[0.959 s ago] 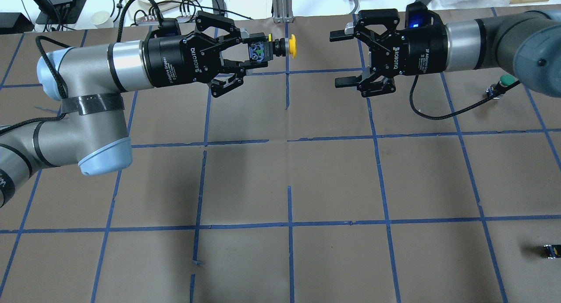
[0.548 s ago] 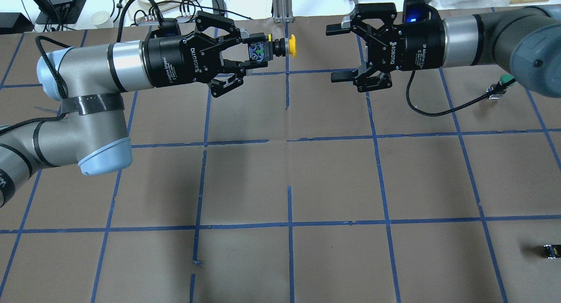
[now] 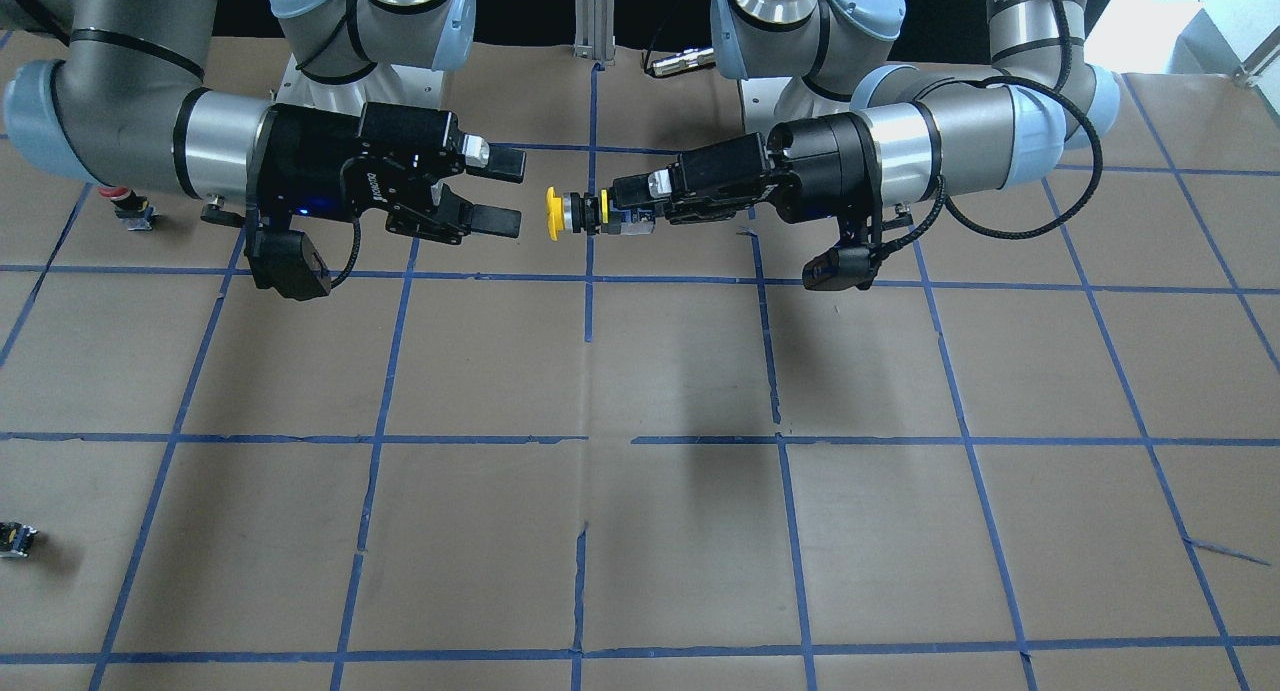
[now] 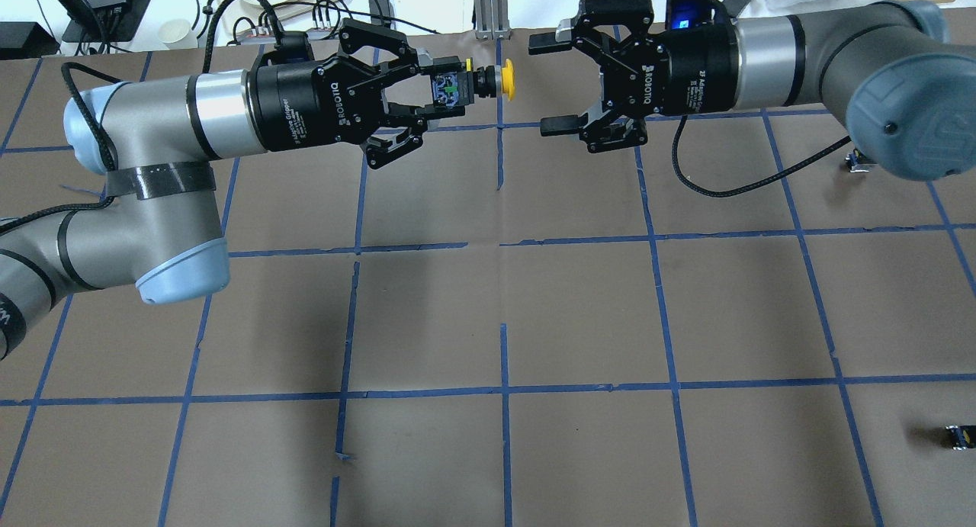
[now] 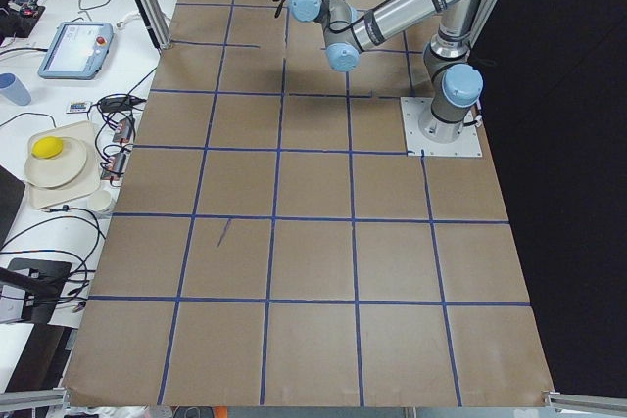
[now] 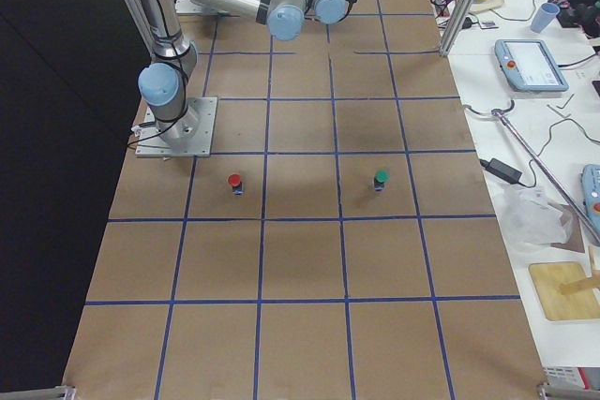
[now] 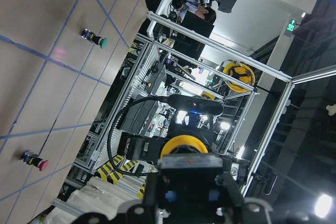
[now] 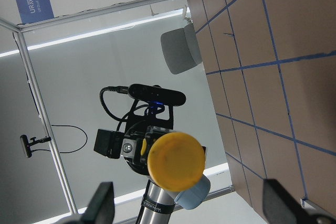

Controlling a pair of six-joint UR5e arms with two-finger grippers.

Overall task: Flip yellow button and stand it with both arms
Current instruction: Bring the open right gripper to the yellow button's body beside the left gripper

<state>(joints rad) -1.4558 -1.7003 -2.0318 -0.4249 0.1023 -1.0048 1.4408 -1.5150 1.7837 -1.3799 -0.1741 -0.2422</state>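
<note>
The yellow button (image 4: 503,82) is held level in the air, its yellow cap pointing at my right gripper. My left gripper (image 4: 451,92) is shut on its black-and-grey body (image 3: 618,215). My right gripper (image 4: 542,84) is open, its jaws level with the cap and just short of it, not touching. In the front-facing view the right gripper (image 3: 503,194) faces the yellow cap (image 3: 552,214) across a small gap. The right wrist view shows the cap (image 8: 176,161) face-on between its fingers (image 8: 102,205). The left wrist view shows the cap (image 7: 185,144) from behind.
A red-capped button (image 6: 234,181) and a green-capped button (image 6: 380,178) stand on the table on the robot's right side. The red-capped one lies nearer the front edge. Cables and clutter lie beyond the far table edge.
My right gripper has moved left toward the yellow cap, staying open. My left gripper and the button have not moved.
</note>
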